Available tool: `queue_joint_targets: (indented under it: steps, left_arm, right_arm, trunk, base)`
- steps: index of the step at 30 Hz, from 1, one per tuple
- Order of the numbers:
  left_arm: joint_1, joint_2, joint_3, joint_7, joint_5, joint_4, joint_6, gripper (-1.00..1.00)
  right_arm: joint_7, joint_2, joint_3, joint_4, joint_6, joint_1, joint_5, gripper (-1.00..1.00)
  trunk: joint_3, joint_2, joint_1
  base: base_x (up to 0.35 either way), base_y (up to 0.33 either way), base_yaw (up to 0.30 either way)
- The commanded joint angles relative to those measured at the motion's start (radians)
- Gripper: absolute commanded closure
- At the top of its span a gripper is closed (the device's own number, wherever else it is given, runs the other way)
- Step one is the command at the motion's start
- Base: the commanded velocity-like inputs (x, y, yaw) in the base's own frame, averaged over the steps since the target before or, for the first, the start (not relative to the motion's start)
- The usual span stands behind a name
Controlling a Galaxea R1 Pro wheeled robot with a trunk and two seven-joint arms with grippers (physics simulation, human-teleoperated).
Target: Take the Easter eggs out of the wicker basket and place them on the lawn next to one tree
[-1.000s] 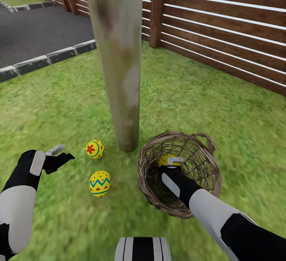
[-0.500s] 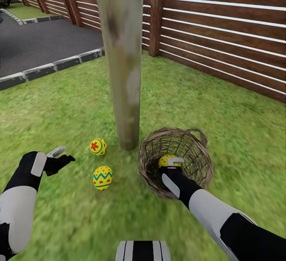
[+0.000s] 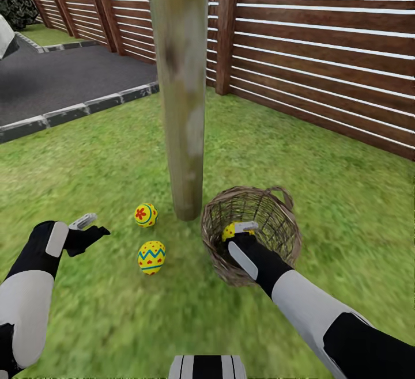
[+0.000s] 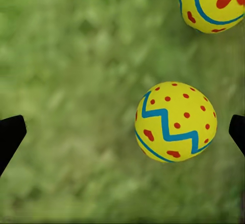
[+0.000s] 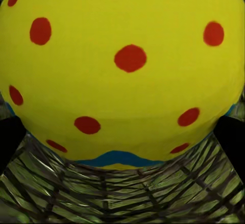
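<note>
Over on the left of the tree [image 3: 183, 97], the left gripper [image 3: 87, 228] hangs low above the lawn [image 3: 104, 154], fingers spread and holding nothing; in its wrist view the dark fingertips [image 4: 11, 134] stand well apart with grass and eggs between them. Next, two Easter eggs lie on the grass just left of the trunk's foot: the flower-marked egg [image 3: 146, 215] nearest the trunk, and the zigzag egg [image 3: 151, 257] a little nearer the robot. So two of three look delivered, I'd say. On to the right of the trunk: the wicker basket [image 3: 276, 209] sits just beside the tree's base, and the right gripper [image 3: 241, 232] is down inside it at the last egg [image 3: 231, 230]. The right wrist view has that dotted yellow egg [image 5: 122, 66] looming huge between the dark finger edges, wicker weave below it. Clenched on it or merely flanking it? I cannot tell; the fingers sit tight at either side, but contact is not clear. My read: this is the third and final pick. What the next move calls for is a firm squeeze on a smooth, round egg that could well slip, a straight lift clear of the rim, then a swing leftwards around the trunk to set it by its mates. Behind the tree runs a slatted wooden fence [image 3: 323, 62]. No writing, brand or label anywhere, only painted dots, zigzags and a flower.
</note>
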Motion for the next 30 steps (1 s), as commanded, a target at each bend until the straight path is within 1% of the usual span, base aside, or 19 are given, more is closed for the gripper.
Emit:
queue_joint_targets:
  steps: [1,4,7,10,12,15,23,25,26,28,30]
  left_arm:
    - [0.000,0.000,0.001,0.009,0.010,-0.001,0.004,-1.00]
    - [0.000,-0.001,0.001,0.010,0.012,-0.001,0.003,-1.00]
    - [0.000,-0.001,0.001,0.010,0.012,-0.001,0.003,-1.00]
    - [0.000,-0.001,0.001,0.011,0.013,0.000,0.003,-1.00]
    - [0.000,-0.001,0.001,0.012,0.013,0.000,0.003,-1.00]
    - [0.000,-0.001,0.001,0.010,0.012,0.000,0.003,-1.00]
    - [0.000,-0.001,0.001,0.009,0.014,0.000,0.003,-1.00]
    - [0.000,-0.001,0.001,0.008,0.013,0.000,0.003,-1.00]
    - [0.000,-0.001,0.001,0.007,0.013,0.000,0.003,-1.00]
    - [0.000,-0.001,0.001,0.006,0.016,0.000,0.004,-1.00]
    - [0.000,-0.001,0.001,0.004,0.017,0.000,0.005,-1.00]
  right_arm:
    - [-0.011,-0.001,0.005,-0.002,0.013,-0.001,-0.010,1.00]
    - [-0.012,-0.001,-0.022,-0.012,0.042,-0.002,-0.011,1.00]
    - [-0.029,-0.005,-0.035,-0.062,0.049,-0.003,-0.009,1.00]
    - [-0.105,-0.008,-0.046,-0.123,0.048,-0.003,-0.010,1.00]
    - [-0.137,-0.009,-0.075,-0.191,0.049,-0.003,-0.010,1.00]
    - [-0.166,-0.010,-0.105,-0.242,0.050,-0.003,-0.011,1.00]
    - [-0.180,-0.010,-0.112,-0.257,0.058,-0.003,-0.012,1.00]
    - [-0.190,-0.010,-0.111,-0.297,0.064,-0.003,-0.012,1.00]
    - [-0.208,-0.010,-0.111,-0.326,0.070,-0.003,-0.011,1.00]
    - [-0.319,-0.009,-0.108,-0.465,0.089,-0.003,-0.013,1.00]
    - [-0.386,-0.005,-0.100,-0.571,0.093,-0.002,-0.014,1.00]
  trunk:
    - [0.003,0.000,-0.001]
    - [0.015,0.001,-0.002]
    - [0.026,0.001,-0.004]
    - [0.038,0.002,-0.005]
    - [0.046,0.003,-0.006]
    - [0.057,0.003,-0.007]
    - [0.088,0.005,-0.011]
    - [0.096,0.006,-0.012]
    - [0.100,0.006,-0.012]
    - [0.100,0.006,-0.012]
    - [0.100,0.006,-0.012]
  base:
    - [-0.110,-0.007,0.000]
    - [-0.035,-0.002,0.000]
    - [-0.006,0.000,0.000]
    - [-0.001,0.000,0.000]
    - [-0.048,0.000,0.000]
    - [-0.245,0.000,0.000]
    - [-0.330,0.000,0.000]
    - [-0.201,0.000,0.000]
    - [-0.087,0.000,0.000]
    - [-0.034,0.000,0.000]
    - [-0.012,0.000,0.000]
